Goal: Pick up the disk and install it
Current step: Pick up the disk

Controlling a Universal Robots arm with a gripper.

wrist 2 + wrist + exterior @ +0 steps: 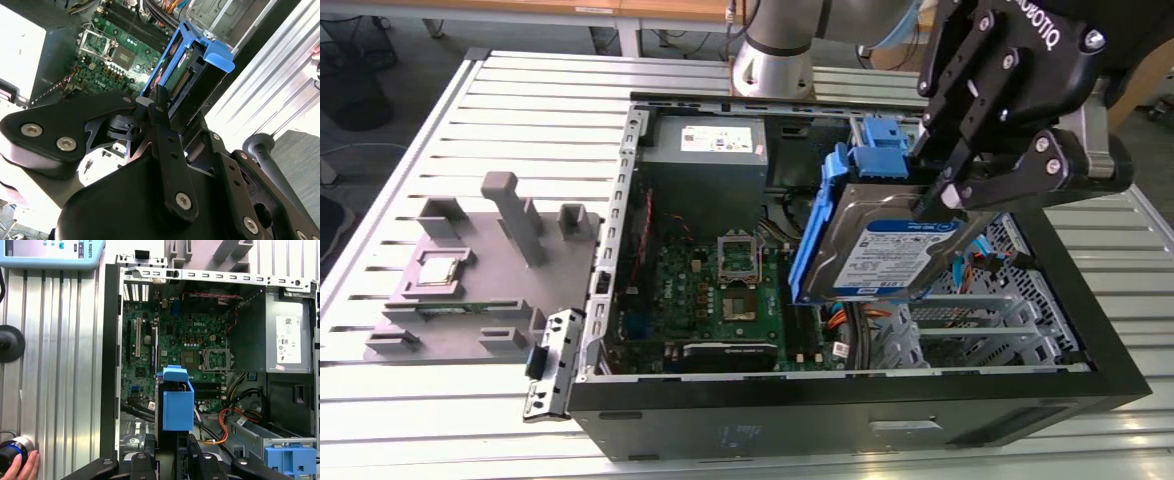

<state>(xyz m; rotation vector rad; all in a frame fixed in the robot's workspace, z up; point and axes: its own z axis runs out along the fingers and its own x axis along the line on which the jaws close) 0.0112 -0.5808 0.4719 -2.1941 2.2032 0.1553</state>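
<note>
Above the open computer case (854, 415), the gripper (945, 195) is holding the disk (887, 250), jaws clamping its upper end, long axis tilting down into the case.

We saw an open black computer case (854, 420) lying on the slatted metal bench (547, 100), its green motherboard (707, 295) exposed beside the grey power supply (707, 165). A grey moulded fixture (467, 270) sat at the exterior view's left, just beside the case. Orange cables (222, 415) ran inside it.

shiny metal disk (894, 250), ribbed metal table (534, 110)
</note>
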